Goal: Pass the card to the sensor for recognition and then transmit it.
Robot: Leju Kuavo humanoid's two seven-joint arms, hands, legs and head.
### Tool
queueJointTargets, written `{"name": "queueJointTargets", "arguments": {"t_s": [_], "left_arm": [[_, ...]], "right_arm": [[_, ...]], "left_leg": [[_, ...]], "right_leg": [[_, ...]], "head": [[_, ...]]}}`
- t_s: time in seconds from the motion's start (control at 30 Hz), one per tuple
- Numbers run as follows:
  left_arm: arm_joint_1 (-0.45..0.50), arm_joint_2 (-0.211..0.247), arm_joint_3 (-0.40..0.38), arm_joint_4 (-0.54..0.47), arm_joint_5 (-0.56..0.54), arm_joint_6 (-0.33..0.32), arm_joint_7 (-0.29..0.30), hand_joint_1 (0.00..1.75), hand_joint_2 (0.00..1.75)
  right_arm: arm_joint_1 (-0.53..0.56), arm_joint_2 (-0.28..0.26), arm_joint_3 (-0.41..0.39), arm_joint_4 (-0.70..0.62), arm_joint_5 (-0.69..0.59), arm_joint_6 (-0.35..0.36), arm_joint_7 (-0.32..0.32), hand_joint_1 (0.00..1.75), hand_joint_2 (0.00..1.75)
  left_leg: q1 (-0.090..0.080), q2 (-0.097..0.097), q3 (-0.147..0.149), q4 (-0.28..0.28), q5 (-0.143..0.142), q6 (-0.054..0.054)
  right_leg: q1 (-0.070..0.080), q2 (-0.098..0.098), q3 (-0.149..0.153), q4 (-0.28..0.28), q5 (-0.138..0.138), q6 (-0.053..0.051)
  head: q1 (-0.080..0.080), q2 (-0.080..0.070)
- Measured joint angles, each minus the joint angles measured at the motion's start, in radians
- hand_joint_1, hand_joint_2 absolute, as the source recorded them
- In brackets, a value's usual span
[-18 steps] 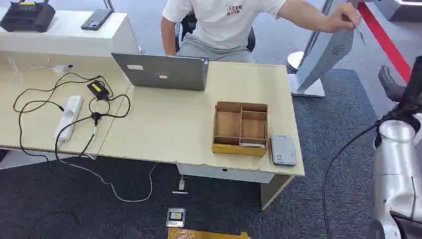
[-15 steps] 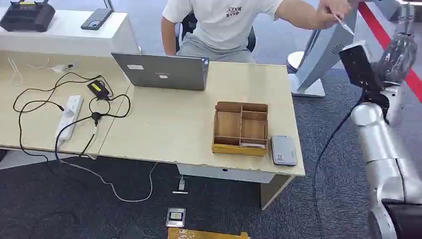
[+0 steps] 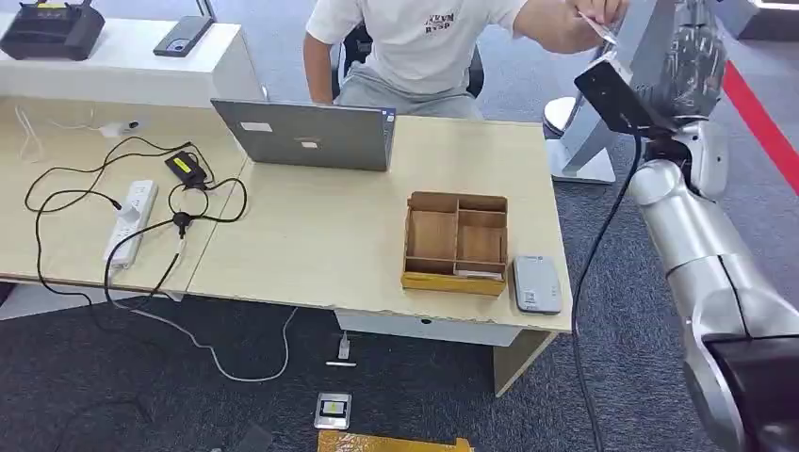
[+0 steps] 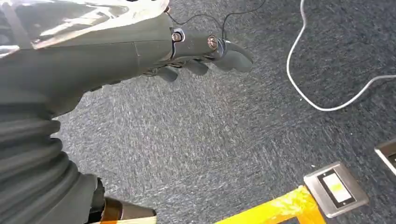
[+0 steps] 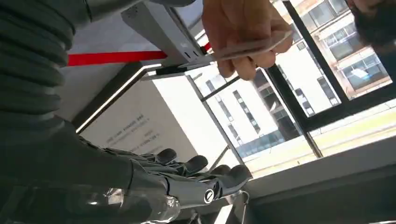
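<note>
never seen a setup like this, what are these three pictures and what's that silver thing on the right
The silver thing is a humanoid robot's right arm. One picture is the robot's own view from its head, looking down at a desk. The other two come from cameras at its wrists.

On the desk lie a laptop, a wooden tray with compartments, a small grey sensor beside it, a power strip and black cables.

A person sits behind the desk and holds out a card in one hand. The robot's right hand is raised toward it, fingers apart, holding nothing and not touching the card.

The left wrist view looks down at carpet: the left hand hangs there, holding nothing.
</note>
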Motion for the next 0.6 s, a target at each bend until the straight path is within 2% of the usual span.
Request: {"name": "queueJointTargets", "arguments": {"t_s": [0.03,0.07,0.1,0.13,0.17,0.2,0.23,0.6], "left_arm": [[0.000,0.000,-0.001,0.000,0.000,-0.002,0.000,0.00,1.75],[0.000,0.001,-0.002,0.000,0.000,-0.003,0.001,0.00,1.75],[0.000,0.001,-0.002,0.000,0.000,-0.003,0.001,0.00,1.75],[0.000,0.001,-0.003,0.000,0.000,-0.003,0.001,0.00,1.75],[0.000,0.001,-0.003,0.000,0.000,-0.005,0.001,0.00,1.75],[0.000,0.001,-0.003,0.000,0.000,-0.006,0.001,0.00,1.75],[0.000,0.001,-0.003,0.000,0.000,-0.008,0.001,0.00,1.75],[0.001,0.005,-0.011,0.000,0.002,-0.010,0.002,0.00,1.75]], "right_arm": [[-0.007,0.003,0.006,0.013,0.000,0.005,0.004,0.70,1.75],[-0.014,0.005,0.013,0.024,0.000,0.011,0.006,0.84,1.75],[-0.021,0.007,0.018,0.033,0.000,0.015,0.008,0.59,1.75],[-0.028,0.010,0.021,0.044,0.000,0.020,0.010,0.12,1.75],[-0.032,0.012,0.026,0.050,0.001,0.024,0.015,0.12,1.75],[-0.035,0.014,0.029,0.056,0.002,0.029,0.016,0.19,1.75],[-0.038,0.015,0.034,0.063,0.002,0.033,0.017,1.75,1.75],[-0.051,0.027,0.066,0.117,-0.013,0.047,0.023,1.75,1.75]], "left_leg": [[0.000,0.000,0.000,0.000,0.000,0.000],[0.000,0.000,0.000,0.000,0.000,0.000],[0.000,0.000,0.000,0.000,0.000,0.000],[0.000,0.000,0.000,0.000,0.000,0.000],[0.000,0.000,0.000,0.000,0.000,0.000],[0.000,0.000,0.000,0.000,0.000,0.000],[0.000,0.000,0.000,0.000,0.000,0.000],[0.000,0.000,0.000,0.000,0.000,0.000]], "right_leg": [[0.000,0.000,0.000,0.000,0.000,0.000],[0.000,0.000,0.000,0.000,0.000,0.000],[0.000,0.000,0.000,0.000,0.000,0.000],[0.000,0.000,0.000,0.000,0.000,0.000],[0.000,0.000,0.000,0.000,0.000,0.000],[0.000,0.000,0.000,0.000,0.000,0.000],[0.000,0.000,0.000,0.000,0.000,0.000],[0.000,0.000,0.000,0.000,0.000,0.000]], "head": [[0.000,0.000],[0.000,0.000],[0.000,0.000],[0.000,0.000],[0.000,0.000],[0.000,0.000],[0.000,0.000],[0.000,0.000]]}}
